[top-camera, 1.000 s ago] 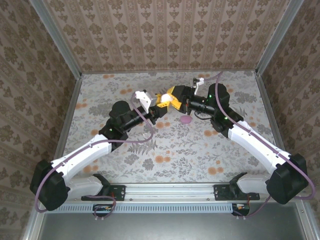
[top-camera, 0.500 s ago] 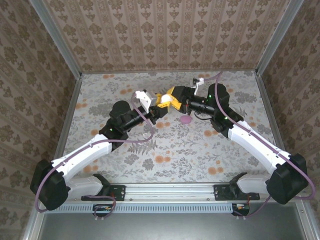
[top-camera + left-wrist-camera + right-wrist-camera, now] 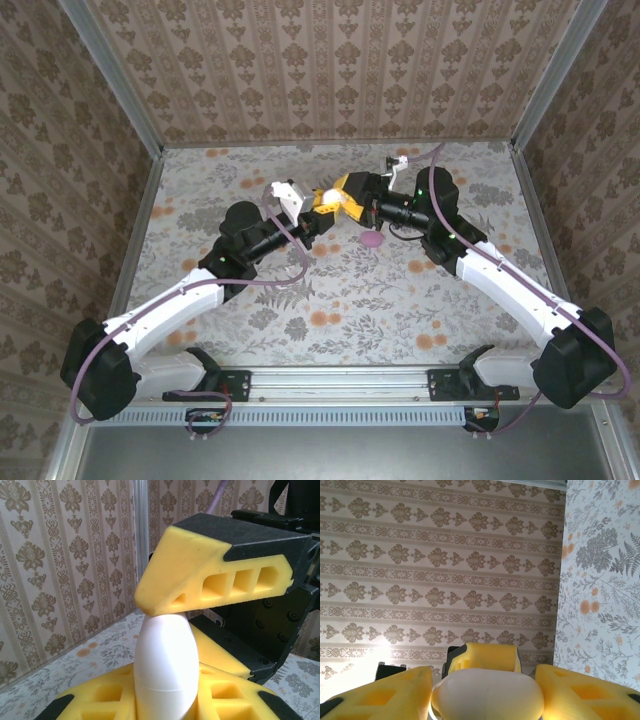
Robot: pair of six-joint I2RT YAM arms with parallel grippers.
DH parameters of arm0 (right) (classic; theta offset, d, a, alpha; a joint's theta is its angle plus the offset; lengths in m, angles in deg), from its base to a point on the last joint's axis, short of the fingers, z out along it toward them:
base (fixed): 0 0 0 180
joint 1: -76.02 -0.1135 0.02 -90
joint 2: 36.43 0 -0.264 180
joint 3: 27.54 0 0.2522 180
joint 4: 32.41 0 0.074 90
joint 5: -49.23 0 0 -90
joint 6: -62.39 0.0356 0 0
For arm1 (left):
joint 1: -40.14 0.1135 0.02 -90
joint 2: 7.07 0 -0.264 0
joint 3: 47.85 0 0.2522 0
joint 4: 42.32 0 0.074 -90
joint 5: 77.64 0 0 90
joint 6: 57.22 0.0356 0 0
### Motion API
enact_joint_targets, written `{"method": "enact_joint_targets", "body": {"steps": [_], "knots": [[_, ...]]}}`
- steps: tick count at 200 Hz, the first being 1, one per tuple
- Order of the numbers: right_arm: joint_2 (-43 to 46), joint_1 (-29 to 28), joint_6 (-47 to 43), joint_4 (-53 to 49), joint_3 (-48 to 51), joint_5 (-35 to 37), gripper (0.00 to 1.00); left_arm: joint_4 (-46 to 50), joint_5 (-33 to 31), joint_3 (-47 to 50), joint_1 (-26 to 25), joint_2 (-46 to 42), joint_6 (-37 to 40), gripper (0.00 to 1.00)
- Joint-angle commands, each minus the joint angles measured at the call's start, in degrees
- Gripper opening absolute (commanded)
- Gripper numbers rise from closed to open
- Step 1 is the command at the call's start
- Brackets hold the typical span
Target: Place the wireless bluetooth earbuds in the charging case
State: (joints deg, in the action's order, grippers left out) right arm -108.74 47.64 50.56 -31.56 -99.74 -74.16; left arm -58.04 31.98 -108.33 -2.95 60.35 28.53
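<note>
Clamped in left claw (image 3: 165, 705): white charging case (image 3: 165, 665), upright, off the worktop (image 3: 380, 300). Straddled by right claw (image 3: 487, 690), gripping or loose, cannot tell. Pinkish oval object down on worktop nearby.

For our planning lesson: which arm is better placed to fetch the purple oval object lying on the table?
Probably right. The oval object lies beside the right gripper; the left gripper is shut on the charging case.
</note>
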Motion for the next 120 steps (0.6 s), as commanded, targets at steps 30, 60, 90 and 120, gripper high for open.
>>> {"method": "enact_joint_targets", "body": {"steps": [30, 60, 90, 120], "knots": [[3.94, 0.84, -12.1, -11.05, -4.41, 2.03, 0.72, -1.83, 0.59, -1.36, 0.37, -0.6, -2.28, 0.24], [6.35, 2.36, -27.59, -21.6, -7.26, 4.65, 0.73, -2.34, 2.64, -0.96, 1.41, -1.03, -3.57, 0.24], [6.8, 2.45, -40.49, -29.7, -9.94, 4.17, 0.71, -2.7, 3.49, -0.88, 1.94, -1.24, -4.26, 0.24], [4.9, 2.42, -42.67, -33.53, -12.82, 3.53, 0.7, -2.95, 4.35, -0.92, 1.98, -1.07, -4.46, 0.24]]}}
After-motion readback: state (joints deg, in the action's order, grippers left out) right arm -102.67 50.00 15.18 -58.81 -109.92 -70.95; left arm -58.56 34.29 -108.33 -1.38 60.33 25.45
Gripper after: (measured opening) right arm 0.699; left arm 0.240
